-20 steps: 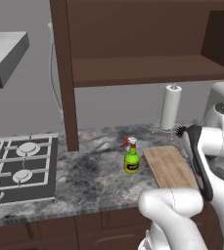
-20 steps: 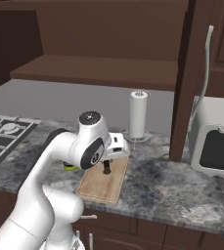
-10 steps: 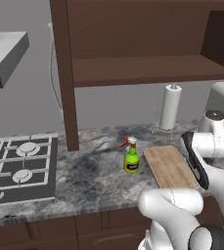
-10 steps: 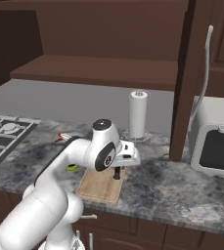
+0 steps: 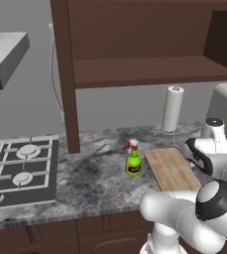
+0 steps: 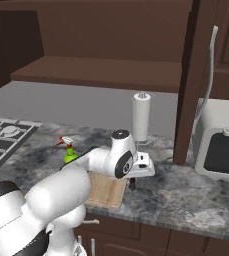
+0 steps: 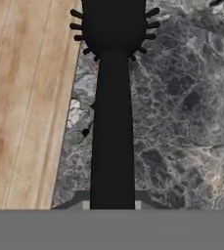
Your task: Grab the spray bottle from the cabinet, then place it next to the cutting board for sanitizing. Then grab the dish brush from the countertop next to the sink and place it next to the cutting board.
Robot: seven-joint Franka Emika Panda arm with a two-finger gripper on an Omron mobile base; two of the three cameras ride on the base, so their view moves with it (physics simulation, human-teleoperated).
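My gripper point(image 7: 112, 204) is shut on the black handle of the dish brush point(image 7: 113, 122), whose bristle head points away from the hand. The brush hangs just off the right edge of the cutting board point(image 7: 25, 97), over the dark marbled countertop point(image 7: 182, 122). From the right base view, the gripper point(image 6: 132, 182) is low at the right edge of the board point(image 6: 106, 192). The green spray bottle point(image 5: 133, 159) stands upright on the countertop, just left of the cutting board point(image 5: 170, 168). The cabinet point(image 5: 149, 72) hangs above with a bare shelf. The sink is out of view.
A white paper towel roll point(image 5: 173, 108) stands behind the board against the wall. A gas hob point(image 5: 21, 168) lies at the left. A white oven-like appliance point(image 6: 221, 150) sits at the right, beside the open cabinet door with its pale handle point(image 6: 211, 65).
The hand has carried the brush rightwards across the cutting board to its right edge and a little lower. The spray bottle and board have stayed put.
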